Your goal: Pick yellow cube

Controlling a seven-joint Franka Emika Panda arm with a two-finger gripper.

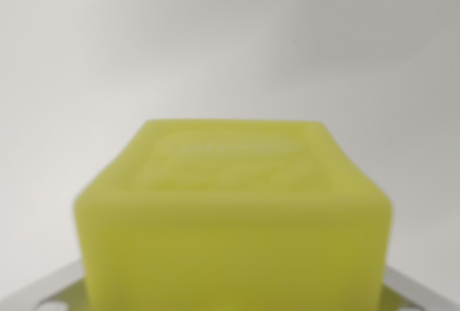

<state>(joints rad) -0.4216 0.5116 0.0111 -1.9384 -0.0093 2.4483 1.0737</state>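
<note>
The yellow cube [233,217] fills the lower middle of the wrist view, very close and out of focus, with a faint raised pattern on its top face. Only two silvery metal parts of my gripper [233,302] show, one in the bottom left corner and one in the bottom right. They meet the cube's lower sides, so the cube sits between them. The fingertips are hidden, and I cannot tell whether the gripper presses on the cube. The cube's underside is cut off by the frame.
A plain white surface [230,45] lies behind and around the cube, with a soft grey shadow band across the middle.
</note>
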